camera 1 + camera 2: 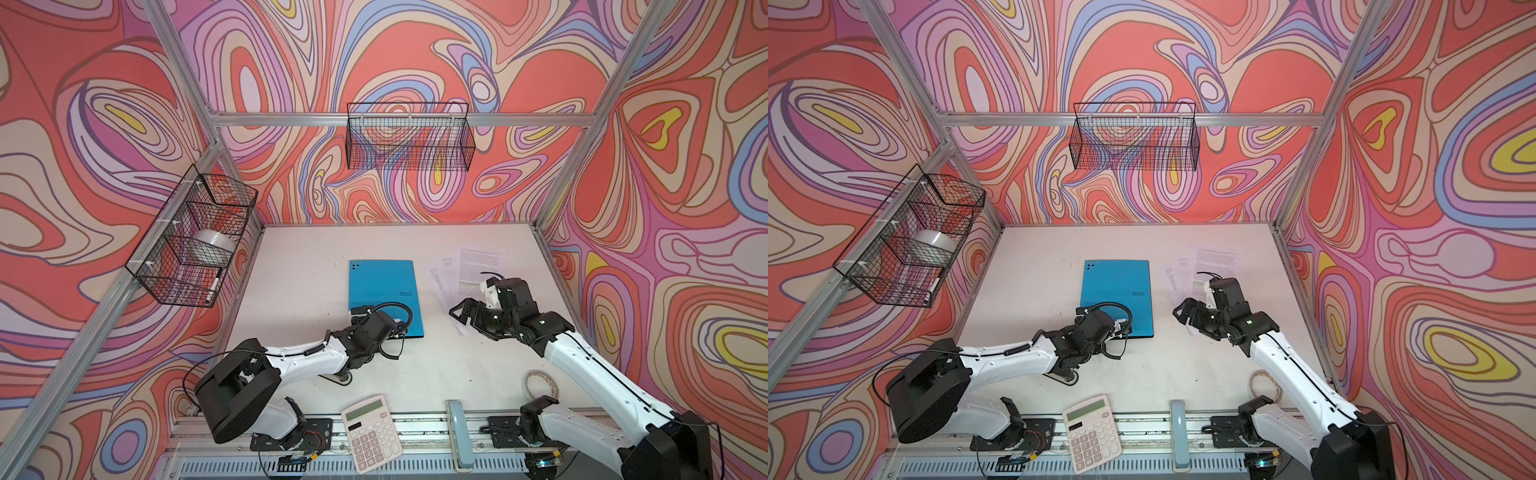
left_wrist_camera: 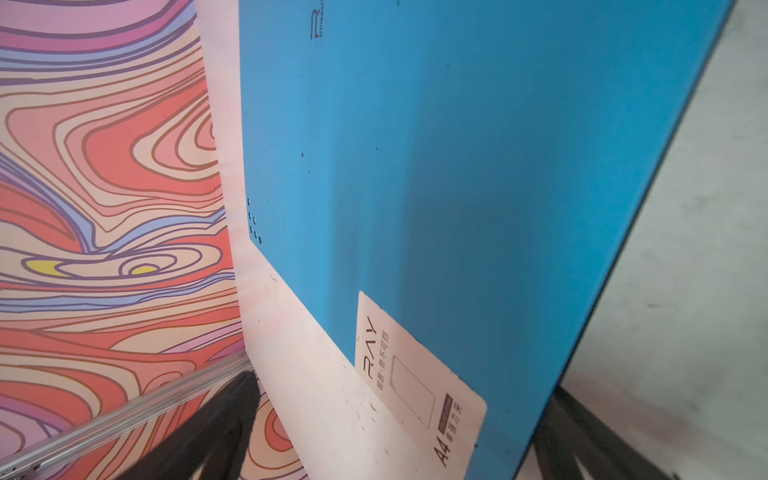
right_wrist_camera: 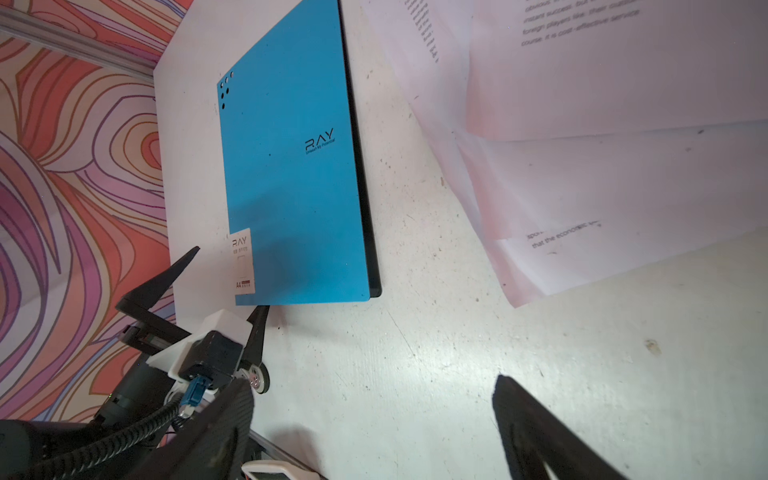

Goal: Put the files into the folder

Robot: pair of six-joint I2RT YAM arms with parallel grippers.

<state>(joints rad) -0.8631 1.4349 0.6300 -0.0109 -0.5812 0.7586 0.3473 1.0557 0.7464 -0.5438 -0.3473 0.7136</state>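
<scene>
**Folder shut, both claws wide, files untouched**

The left claw (image 3: pixel 231 277) stands wide and holds nothing. It straddles the corner of the folder (image 1: pixel 384 286) that carries the white label (image 2: pixel 415 374). One fingertip sits at the folder's near edge, touching or nearly so. The other hangs past the side edge over bare table (image 1: pixel 299 291). From there it could pin the folder down or catch the cover to lift it, and I cannot tell which is meant. Nor can I tell which edge is the spine. The folder lies flat and closed, blue cover up, directly ahead of this claw.

The right claw (image 3: pixel 372 384) is wide and empty too. It hovers over bare table with the folder ahead of it. The files (image 1: pixel 473 262) lie just off to its side, partly under its wrist in both top views. This looks like a waiting post, near the sheets and probably clear of the cover if it opens. The files lie fanned and overlapping, flat on the table. That probably suits sliding them together better than pinching them from above.

Count:
- One folder.
- Three files by their visible edges, perhaps more beneath, one with a green band (image 1: pixel 468 284).
- Two claws.
- Two baskets: a back basket (image 1: pixel 409 153) and a side basket (image 1: pixel 174 286).
- One calculator (image 1: pixel 372 432).
- Two tape rolls: one roll (image 1: pixel 210 245) in the side basket and one (image 1: pixel 540 384) beside the right arm.
</scene>
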